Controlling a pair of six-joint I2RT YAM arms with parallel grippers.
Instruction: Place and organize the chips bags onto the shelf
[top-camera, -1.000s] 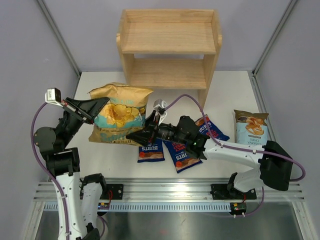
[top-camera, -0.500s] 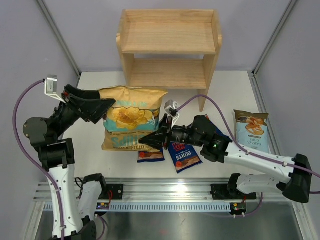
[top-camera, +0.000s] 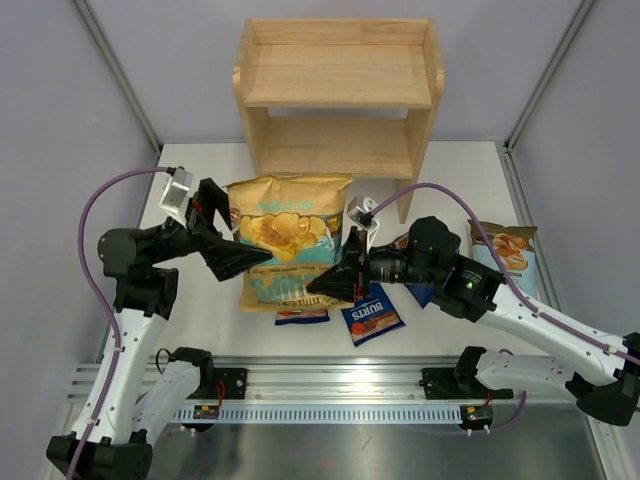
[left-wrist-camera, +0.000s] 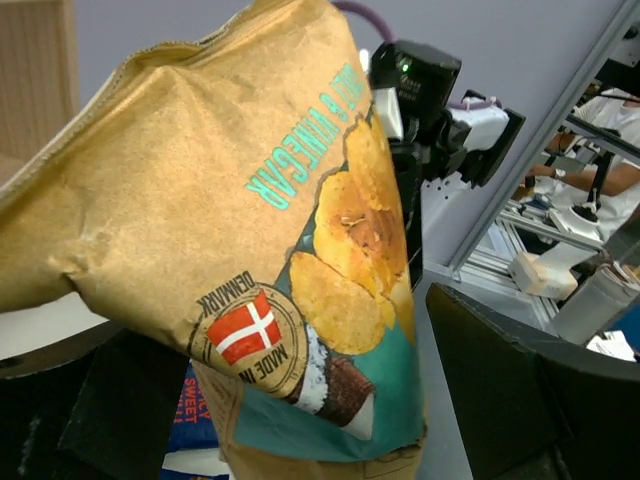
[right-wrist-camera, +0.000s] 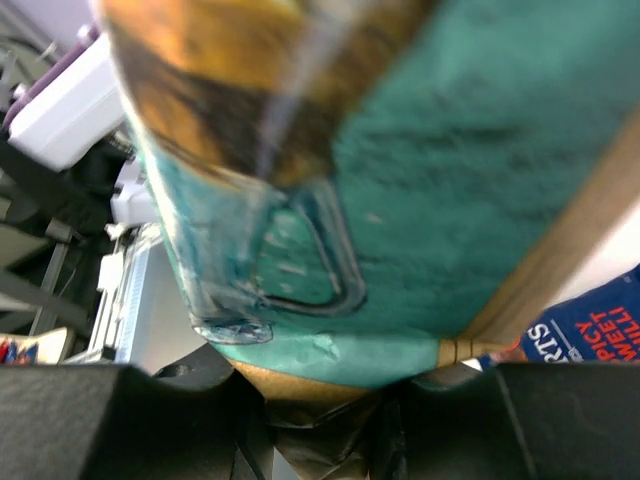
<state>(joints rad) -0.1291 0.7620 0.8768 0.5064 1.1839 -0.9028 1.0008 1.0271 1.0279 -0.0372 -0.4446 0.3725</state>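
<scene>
**A:** How do the jaws of the right gripper (top-camera: 338, 283) stand?

**B:** Pinched on the bottom right edge of the big bag (top-camera: 290, 235). The bag stands upright over the table (top-camera: 215, 320), in front of the shelf (top-camera: 340, 75).

**A:** And the left gripper (top-camera: 245, 245)?

**B:** Spread wide at the bag's left side (its wrist camera shows one dark finger low on each side, with the bag between them). Whether either finger touches the bag cannot be told.

**A:** How many bags in all?

**B:** Five. One is the big bag: tan paper, teal band across the middle, golden crisps and a round red-and-white flag badge. Three small blue bags (top-camera: 375, 316) lie flat on the table, two of them partly hidden. One pale bag (top-camera: 510, 245) lies to the right, half behind the right arm.

**A:** And shelves?

**B:** One, of light wood, with two tiers.
</scene>
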